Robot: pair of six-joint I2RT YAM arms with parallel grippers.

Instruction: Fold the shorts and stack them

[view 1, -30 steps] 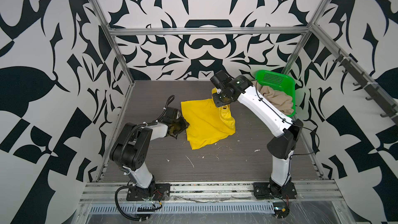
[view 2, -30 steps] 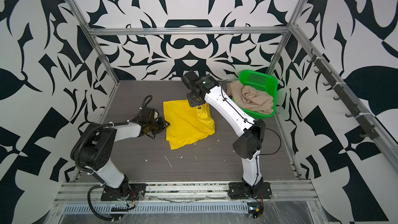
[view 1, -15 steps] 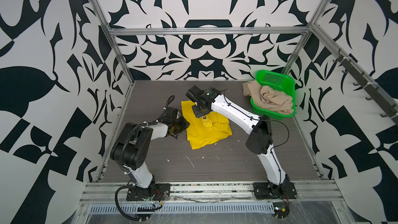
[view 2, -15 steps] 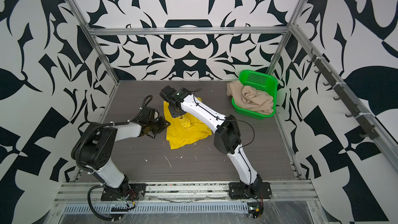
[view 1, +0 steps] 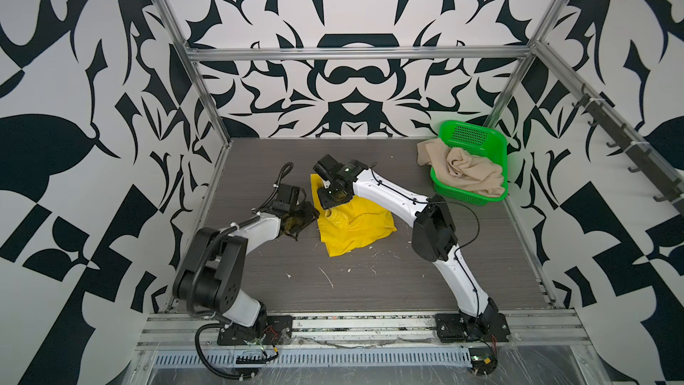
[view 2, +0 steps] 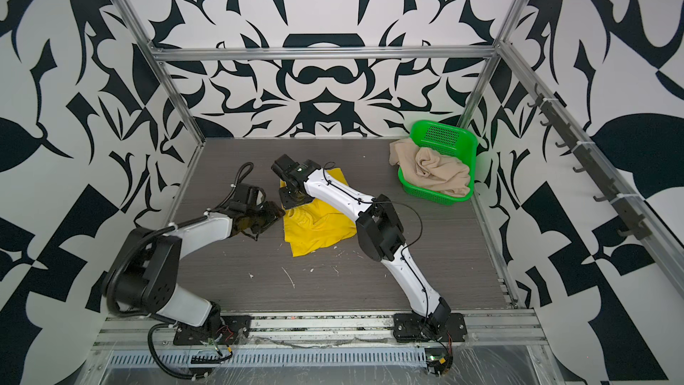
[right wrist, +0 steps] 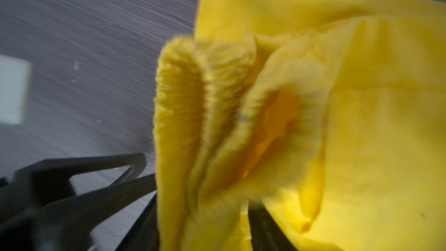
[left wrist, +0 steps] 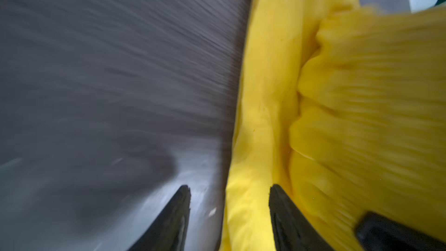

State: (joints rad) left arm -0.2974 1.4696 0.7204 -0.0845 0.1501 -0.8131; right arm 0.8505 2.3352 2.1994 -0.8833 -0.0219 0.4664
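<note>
The yellow shorts (view 1: 355,227) (view 2: 318,227) lie folded over on the dark table in both top views. My right gripper (view 1: 331,203) (right wrist: 205,204) hangs over their left edge. Its jaws stand apart, open, with the bunched elastic waistband (right wrist: 183,107) loose between them. My left gripper (view 1: 303,216) (left wrist: 229,189) sits low at the same left edge, open, one finger (left wrist: 277,204) on the yellow cloth and the other over bare table. The beige shorts (view 1: 466,172) (view 2: 436,172) lie crumpled in the green basket (view 1: 470,138) at the back right, partly hanging over its rim.
Small white scraps (view 1: 325,277) lie on the table in front of the yellow shorts. A rail of dark hooks (view 1: 629,153) runs along the right wall. Aluminium frame posts stand at the back corners.
My right arm has swung left, carrying the yellow shorts' right side over onto the left side. Both grippers have gone from shut to open. The left arm has barely moved.
</note>
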